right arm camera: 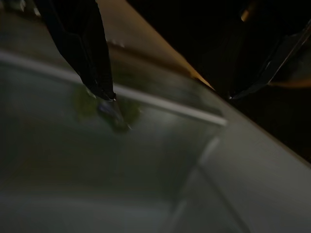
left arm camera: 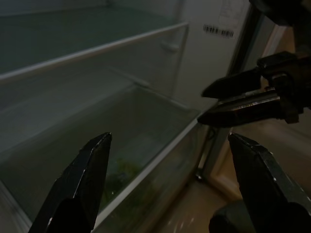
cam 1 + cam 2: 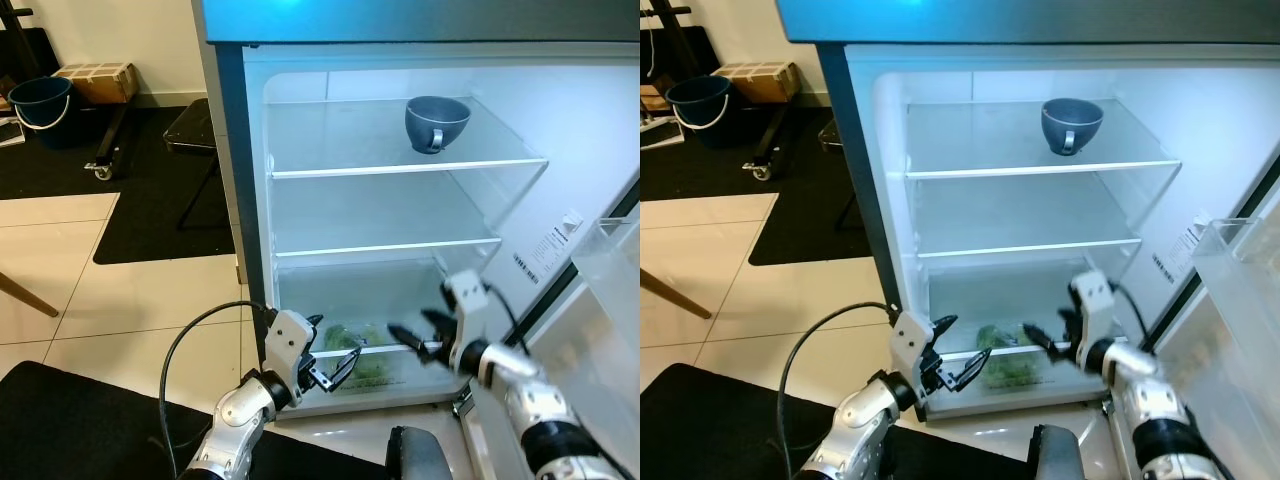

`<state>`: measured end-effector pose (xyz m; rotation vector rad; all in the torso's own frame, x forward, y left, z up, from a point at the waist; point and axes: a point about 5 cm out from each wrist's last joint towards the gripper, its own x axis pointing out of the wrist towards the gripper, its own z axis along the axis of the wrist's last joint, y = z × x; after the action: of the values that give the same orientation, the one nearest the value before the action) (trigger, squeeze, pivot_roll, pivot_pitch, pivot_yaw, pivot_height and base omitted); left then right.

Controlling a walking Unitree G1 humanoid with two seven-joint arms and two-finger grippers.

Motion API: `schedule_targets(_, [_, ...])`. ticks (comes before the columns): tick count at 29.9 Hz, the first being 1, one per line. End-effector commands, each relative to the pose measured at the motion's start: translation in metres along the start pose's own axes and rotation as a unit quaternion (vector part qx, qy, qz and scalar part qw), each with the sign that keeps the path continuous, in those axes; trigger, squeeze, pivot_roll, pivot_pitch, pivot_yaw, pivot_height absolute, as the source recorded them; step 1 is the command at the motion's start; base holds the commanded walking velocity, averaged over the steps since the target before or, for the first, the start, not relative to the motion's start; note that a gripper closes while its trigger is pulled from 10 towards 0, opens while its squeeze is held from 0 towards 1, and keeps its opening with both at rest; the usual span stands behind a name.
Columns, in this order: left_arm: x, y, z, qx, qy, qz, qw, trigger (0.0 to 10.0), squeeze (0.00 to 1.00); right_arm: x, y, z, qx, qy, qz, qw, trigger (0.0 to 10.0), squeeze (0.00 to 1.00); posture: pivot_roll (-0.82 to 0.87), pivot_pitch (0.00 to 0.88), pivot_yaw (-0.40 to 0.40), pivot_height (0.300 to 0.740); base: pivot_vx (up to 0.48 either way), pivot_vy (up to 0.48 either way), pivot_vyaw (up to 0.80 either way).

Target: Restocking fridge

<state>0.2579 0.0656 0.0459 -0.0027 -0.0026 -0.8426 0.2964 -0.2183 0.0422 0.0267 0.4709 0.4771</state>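
1. Pale tiled floor (image 3: 90, 300) spreads across the left of the frame, with dark mats on it; a blue bucket (image 3: 40, 103) and a cardboard box (image 3: 97, 80) sit at upper left.
2. Fridge (image 3: 230, 150) stands open, filling the centre and right; its door (image 3: 600, 300) swings out at the right edge.
3. Blue cup (image 3: 436, 122) sits upright on the top glass shelf (image 3: 400, 168), right of centre, handle facing the front; the second shelf (image 3: 385, 247) lies below it.
4. Clear drawer (image 3: 375, 385) sits at the fridge's bottom, lower centre; leafy greens (image 3: 368, 362) lie inside it, seen through the front wall.
5. Left gripper (image 3: 331, 362) hovers at lower centre, just before the drawer's left front; its jaws are spread wide, holding nothing.
6. Right gripper (image 3: 418, 340) hovers right of it, near the drawer's right top edge; jaws parted, holding nothing; whether a finger touches the rim cannot be told.
7. Both grippers point toward each other, apart.
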Motion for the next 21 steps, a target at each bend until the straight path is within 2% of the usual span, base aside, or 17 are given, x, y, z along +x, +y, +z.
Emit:
schedule_targets(1, [-0.012, 0.002, -0.016, -0.002, 0.038, 0.003, 0.999, 10.0, 0.00, -0.002, -0.002, -0.020, 0.001, 0.036, -0.028, 0.999, 10.0, 0.00, 0.09, 0.030, -0.021, 0.524, 0.000, 0.000, 0.00])
schedule_targets(4, [-0.024, 0.000, -0.034, -0.021, 0.080, 0.010, 0.997, 10.0, 0.00, -0.009, -0.002, -0.057, 0.025, 0.091, -0.071, 0.993, 10.0, 0.00, 0.09, 0.033, -0.018, 0.524, 0.000, 0.000, 0.00])
schedule_targets(5, [-0.024, 0.000, -0.034, -0.021, 0.080, 0.010, 0.997, 10.0, 0.00, -0.009, -0.002, -0.057, 0.025, 0.091, -0.071, 0.993, 10.0, 0.00, 0.09, 0.033, -0.018, 0.524, 0.000, 0.000, 0.00])
schedule_targets(6, [-0.030, 0.000, -0.042, -0.026, 0.098, 0.013, 0.995, 10.0, 0.00, -0.011, 0.001, -0.068, 0.034, 0.104, -0.080, 0.991, 10.0, 0.00, 0.09, 0.033, -0.017, 0.524, 0.000, 0.000, 0.00])
schedule_targets(14, [-0.041, 0.000, -0.055, -0.034, 0.128, 0.025, 0.991, 10.0, 0.00, -0.012, 0.008, -0.082, 0.045, 0.116, -0.077, 0.989, 10.0, 0.00, 0.09, 0.030, -0.016, 0.524, 0.000, 0.000, 0.00])
schedule_targets(21, [-0.057, 0.007, -0.073, -0.064, 0.175, 0.079, 0.979, 10.0, 0.00, -0.011, 0.015, -0.096, 0.058, 0.129, -0.083, 0.986, 10.0, 0.00, 0.09, 0.028, -0.019, 0.524, 0.000, 0.000, 0.00])
